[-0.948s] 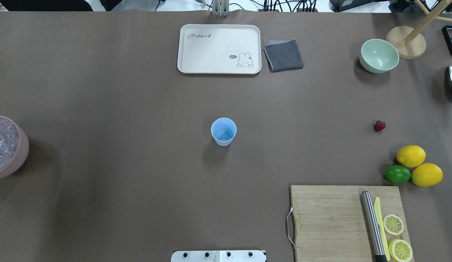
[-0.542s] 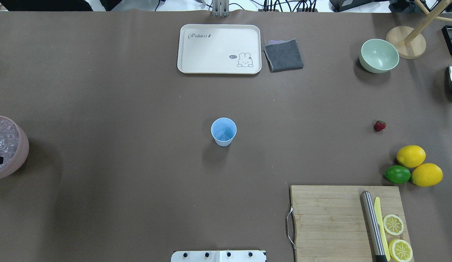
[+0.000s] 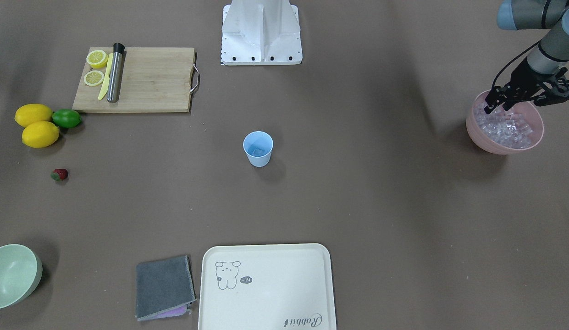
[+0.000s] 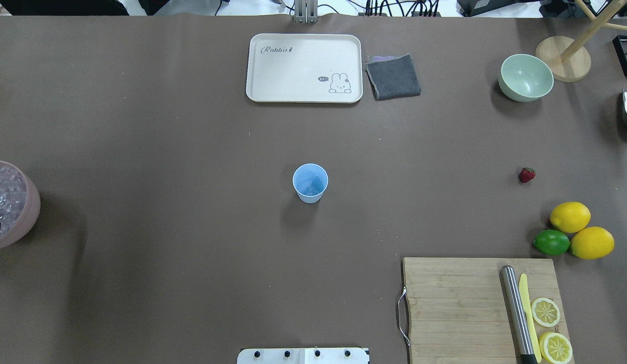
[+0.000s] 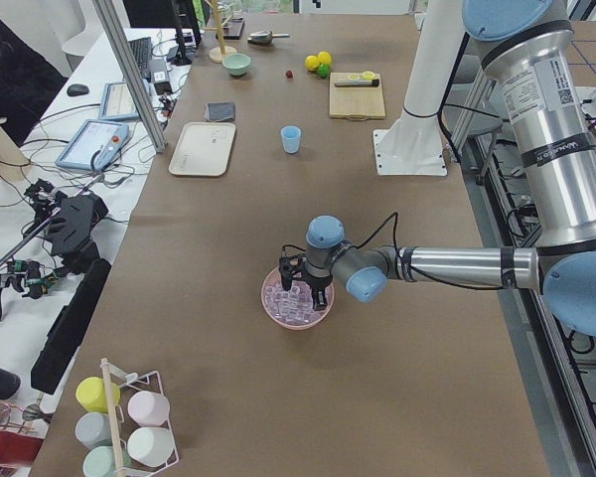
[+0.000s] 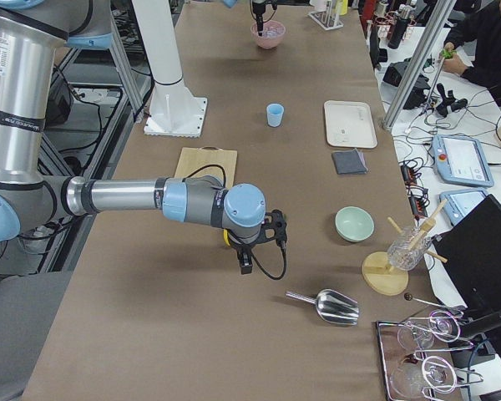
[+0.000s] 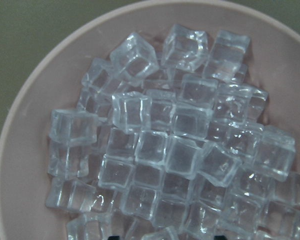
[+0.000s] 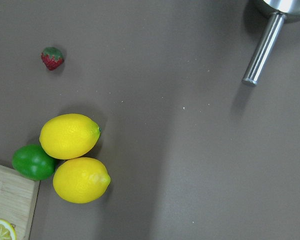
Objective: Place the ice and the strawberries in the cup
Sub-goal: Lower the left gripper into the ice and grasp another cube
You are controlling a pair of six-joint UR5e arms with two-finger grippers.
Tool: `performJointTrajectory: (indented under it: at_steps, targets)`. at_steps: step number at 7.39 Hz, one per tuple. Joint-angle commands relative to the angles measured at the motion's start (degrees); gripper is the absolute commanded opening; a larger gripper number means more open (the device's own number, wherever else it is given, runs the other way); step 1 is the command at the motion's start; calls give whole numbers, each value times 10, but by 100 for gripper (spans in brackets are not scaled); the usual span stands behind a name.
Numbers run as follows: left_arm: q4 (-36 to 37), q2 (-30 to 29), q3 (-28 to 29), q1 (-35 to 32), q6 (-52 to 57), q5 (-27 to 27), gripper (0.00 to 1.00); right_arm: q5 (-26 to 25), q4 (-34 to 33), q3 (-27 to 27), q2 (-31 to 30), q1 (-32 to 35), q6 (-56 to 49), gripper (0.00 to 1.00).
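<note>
The light blue cup (image 4: 310,182) stands upright at the table's middle, and a clear cube seems to lie at its bottom. Many clear ice cubes (image 7: 160,145) fill the pink bowl (image 3: 499,145) at the table's left end. My left gripper (image 3: 497,109) hangs open just above the ice, its fingertips wide apart at the bottom edge of the left wrist view. The small red strawberry (image 4: 526,175) lies on the table at the right, and also shows in the right wrist view (image 8: 52,58). My right gripper (image 6: 245,266) hovers above the table near the lemons; it is wide open.
Two lemons (image 4: 570,217) and a lime (image 4: 551,242) lie near the strawberry. A cutting board (image 4: 460,308) holds a knife and lemon slices. A cream tray (image 4: 304,68), a grey cloth (image 4: 393,77) and a pale green bowl (image 4: 526,77) sit at the far side. A metal scoop (image 6: 330,306) lies at the right end.
A black part of my left gripper has come into the overhead view over the pink bowl's ice. The cup and strawberry have not moved.
</note>
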Motion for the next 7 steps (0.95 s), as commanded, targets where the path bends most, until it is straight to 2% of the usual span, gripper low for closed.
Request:
performJointTrajectory:
  at_steps: [1, 2, 3, 5, 6, 7]
  targets:
    - [-1, -1, 0, 1, 0, -1, 56, 0, 0, 0, 0, 0, -1, 100]
    - [-1, 1, 0, 1, 0, -1, 36, 0, -1, 0, 0, 0, -1, 100]
    - [-2, 4, 2, 1, 1, 0, 30, 0, -1, 0, -1, 0, -1, 100]
    - [-11, 8, -2, -6, 1, -6, 0, 1, -1, 4, -4, 0, -1, 100]
    - [-8, 8, -14, -9, 1, -12, 0, 1, -1, 8, -8, 0, -1, 100]
    - [4, 7, -28, -23, 12, -63, 0, 1, -1, 9, -8, 0, -1, 100]
